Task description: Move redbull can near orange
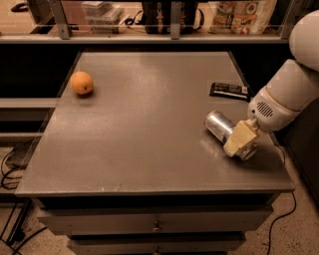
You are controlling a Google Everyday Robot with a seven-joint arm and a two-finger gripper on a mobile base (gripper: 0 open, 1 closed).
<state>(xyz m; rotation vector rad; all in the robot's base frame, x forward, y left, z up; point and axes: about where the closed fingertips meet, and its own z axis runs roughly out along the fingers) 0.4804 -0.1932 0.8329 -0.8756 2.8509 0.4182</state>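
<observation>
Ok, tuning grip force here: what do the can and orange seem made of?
The redbull can, lying on its side, looks like thin metal: silvery, glossy, with a shiny round end. The orange looks like real fruit with matte skin, though plastic is possible. The gripper sits at the can's near end.

A broad grey matt table (149, 149) with sharp corners fills the view, with grey drawers (157, 228) below its front edge. A flat black wrapped bar (229, 90) lies on it near the right edge, just behind the gripper (239, 144), which hangs low over the table's right front part. Behind the table runs a long ledge with upright metal posts (59, 20), and beyond it stand a stack of pale flat containers (102, 11), a dark bag (172, 12) and a printed packet (239, 11), while black cables (10, 172) trail on the floor at the left.
</observation>
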